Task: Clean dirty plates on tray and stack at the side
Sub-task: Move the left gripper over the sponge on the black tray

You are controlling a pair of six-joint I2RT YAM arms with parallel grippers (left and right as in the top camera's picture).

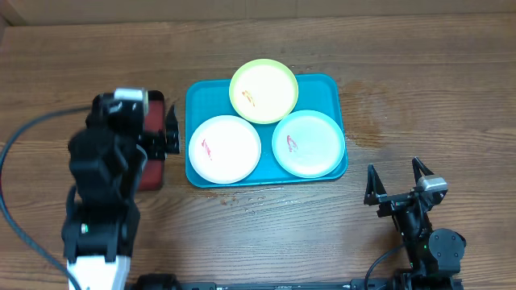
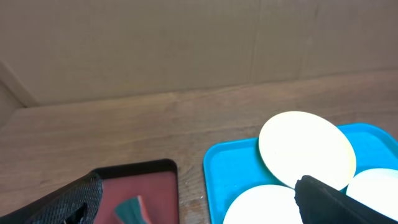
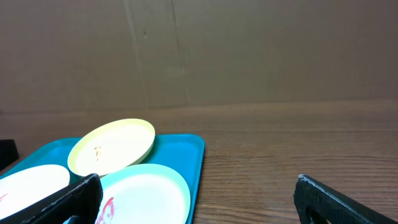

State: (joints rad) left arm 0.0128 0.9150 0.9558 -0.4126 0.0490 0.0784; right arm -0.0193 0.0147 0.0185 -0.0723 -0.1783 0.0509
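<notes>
Brown wood-grain surface (image 1: pixel 419 80), cardboard wall (image 3: pixel 249 50) behind. At upper centre we see the large teal-blue rectangular plastic tray (image 1: pixel 195 97) holding a white round plastic plate (image 1: pixel 226 149), a yellow-green plate (image 1: pixel 264 90) and a pale mint plate (image 1: pixel 309 143). Left gripper (image 1: pixel 171 131) and right gripper (image 1: pixel 393 167) both gape, empty. Left arm (image 1: pixel 101 177) hides most of a dark red tray (image 1: pixel 154 171).

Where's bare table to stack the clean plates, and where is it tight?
Bare table lies right of the tray, beyond the right gripper, and along the far edge behind the yellow-green plate. The tray itself is full. Left of it, the left gripper and the red tray crowd the gap.
</notes>
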